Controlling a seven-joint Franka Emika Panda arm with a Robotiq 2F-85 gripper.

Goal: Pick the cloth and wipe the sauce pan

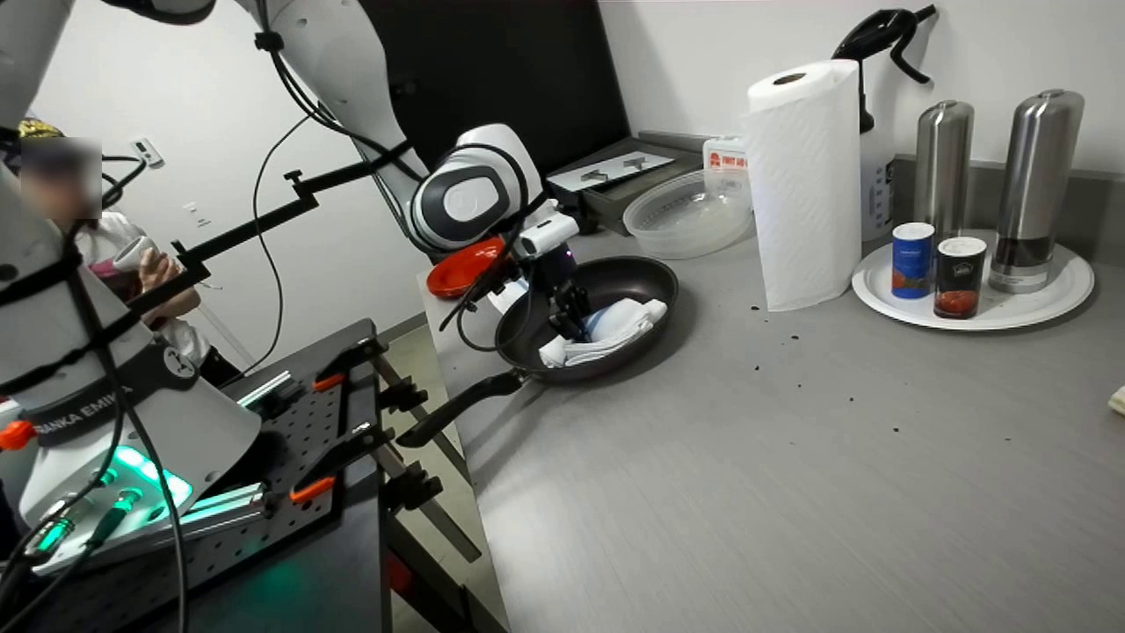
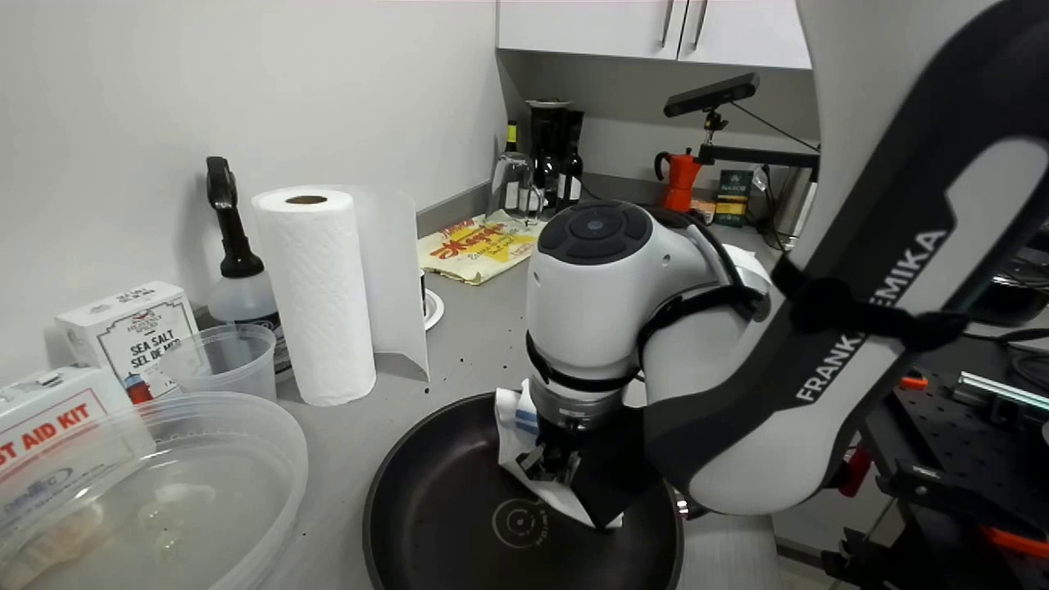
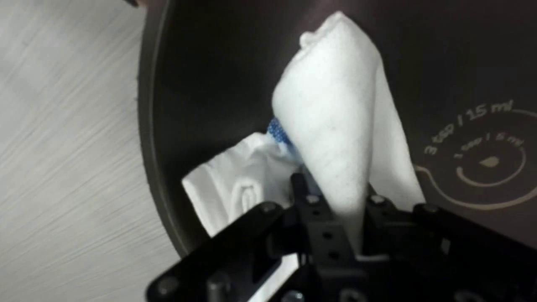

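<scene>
The black sauce pan sits on the grey counter in both exterior views (image 1: 615, 274) (image 2: 442, 500), its handle (image 1: 461, 409) reaching over the counter's edge. The white cloth with a blue stripe lies rumpled in the pan in both exterior views (image 1: 620, 323) (image 2: 512, 438). My gripper (image 1: 573, 323) is down inside the pan, also in an exterior view (image 2: 553, 467). In the wrist view the gripper (image 3: 335, 195) has a fold of the cloth (image 3: 331, 96) pinched between its fingers. The rest of the cloth spreads to both sides on the pan's dark inside (image 3: 205, 84).
A paper towel roll (image 1: 804, 193) and a clear plastic tub (image 1: 677, 230) stand near the pan. A white plate (image 1: 1074, 280) holds two steel grinders and two small jars. A red dish (image 1: 466, 268) lies behind the pan. Dark specks dot the counter.
</scene>
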